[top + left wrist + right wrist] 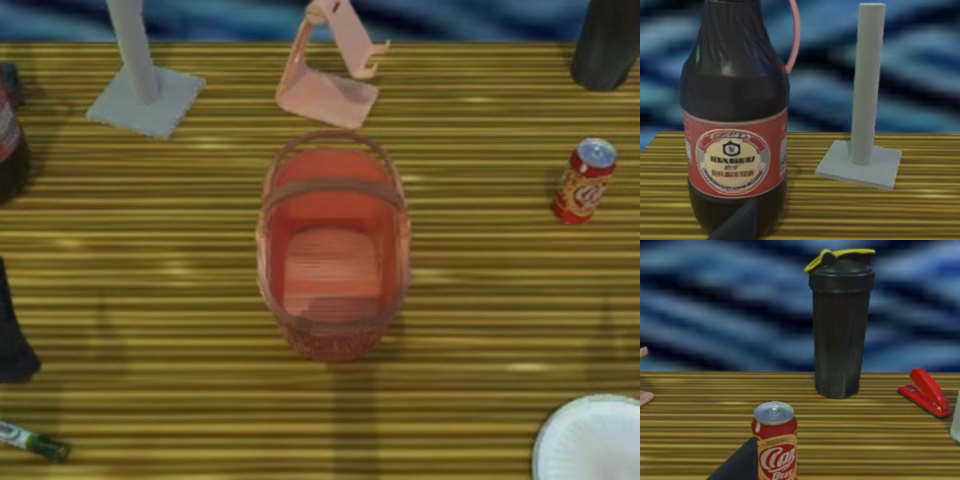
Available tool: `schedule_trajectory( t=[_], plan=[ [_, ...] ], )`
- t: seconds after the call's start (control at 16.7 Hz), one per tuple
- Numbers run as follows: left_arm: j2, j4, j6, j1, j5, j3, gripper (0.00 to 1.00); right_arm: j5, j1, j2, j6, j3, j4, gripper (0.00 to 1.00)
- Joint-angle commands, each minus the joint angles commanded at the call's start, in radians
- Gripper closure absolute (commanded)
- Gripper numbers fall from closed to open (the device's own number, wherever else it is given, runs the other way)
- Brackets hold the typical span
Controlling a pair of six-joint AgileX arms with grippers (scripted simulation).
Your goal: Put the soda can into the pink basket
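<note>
Striped wooden tabletop (150,300) fills the top view, with a blurred blue backdrop beyond its far edge. Largest on it is the pink basket (334,300), standing at the centre with its hoop handle (335,185) arching across the far half of the opening and nothing inside. Behind it sits a pale phone stand (330,85), and to the far left a grey post on a square base (145,95). A dark bottle with a red label (735,140) stands at the left edge, a black shaker (841,325) at the far right corner, and a white plate (592,440) at the near right corner. A red stapler (925,392) lies to the right of the shaker. The soda can (584,181) stands upright near the right edge, well apart from the basket.

Each wrist view shows only one finger of its gripper, so I cannot tell whether the jaws are open or closed. The right wrist camera looks straight at the can, so the right arm is the likely one to take it.

Risks, as I judge them: a skewed approach could tip the narrow can or push it off the right edge; carried low, it could catch the basket rim or the handle. Open table between can and basket gives a free path, and the near half of the opening is the safer entry.
</note>
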Motion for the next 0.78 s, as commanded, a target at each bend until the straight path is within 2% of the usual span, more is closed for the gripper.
schedule_trajectory(
  t=[0.36, 0.54, 0.78],
  plan=[
    [0.000, 0.000, 0.000, 0.000, 0.000, 0.000, 0.00, -0.006, 0.012, 0.102, -0.033, 0.102, -0.071, 0.00],
    [0.000, 0.000, 0.000, 0.000, 0.000, 0.000, 0.00, -0.009, 0.026, 0.289, -0.088, 0.285, -0.192, 0.00],
    [0.000, 0.000, 0.000, 0.000, 0.000, 0.000, 0.00, -0.008, 0.045, 0.665, -0.191, 0.639, -0.417, 0.00]
  ],
)
